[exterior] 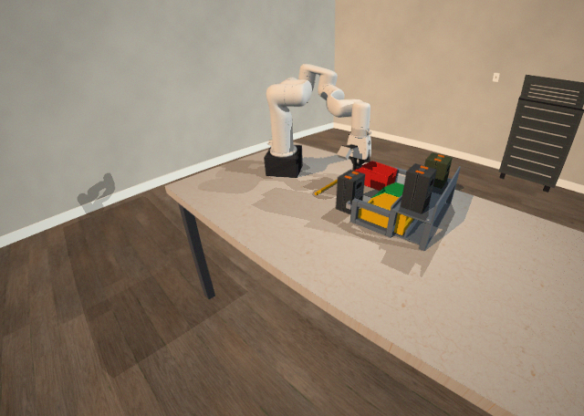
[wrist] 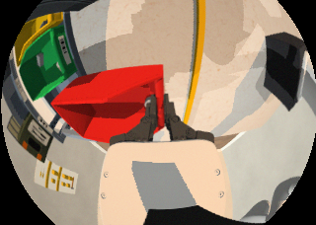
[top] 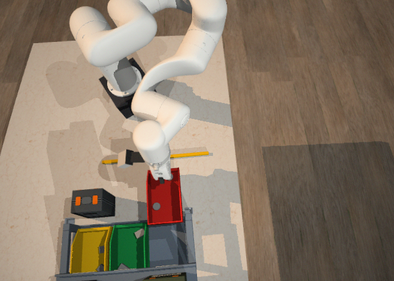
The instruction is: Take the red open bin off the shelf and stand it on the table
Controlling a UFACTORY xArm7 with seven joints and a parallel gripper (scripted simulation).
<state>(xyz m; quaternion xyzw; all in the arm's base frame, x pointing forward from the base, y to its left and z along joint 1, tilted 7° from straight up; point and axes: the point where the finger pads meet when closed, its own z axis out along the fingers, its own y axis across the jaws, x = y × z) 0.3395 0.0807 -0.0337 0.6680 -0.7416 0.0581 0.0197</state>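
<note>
The red bin [top: 170,196] [exterior: 377,173] [wrist: 106,92] is off its bay, with its rear end by the shelf's front rail. It looks raised; its height above the table is hard to tell. A round grey part [top: 156,206] lies in it. My gripper [top: 161,180] [wrist: 160,101] is shut on the bin's end wall farthest from the shelf. The green bin [top: 127,249] [wrist: 37,82] and yellow bin [top: 87,249] [exterior: 373,215] sit side by side on the grey shelf [top: 191,240] [exterior: 426,233], with parts inside. The bay beside the green one is empty.
A black case [top: 86,207] [exterior: 349,192] stands on the table before the yellow bin. A yellow strip [top: 191,154] [exterior: 325,187] [wrist: 198,42] lies across the table between the robot base and the bin. Dark cases [exterior: 417,190] stand on the shelf's upper level.
</note>
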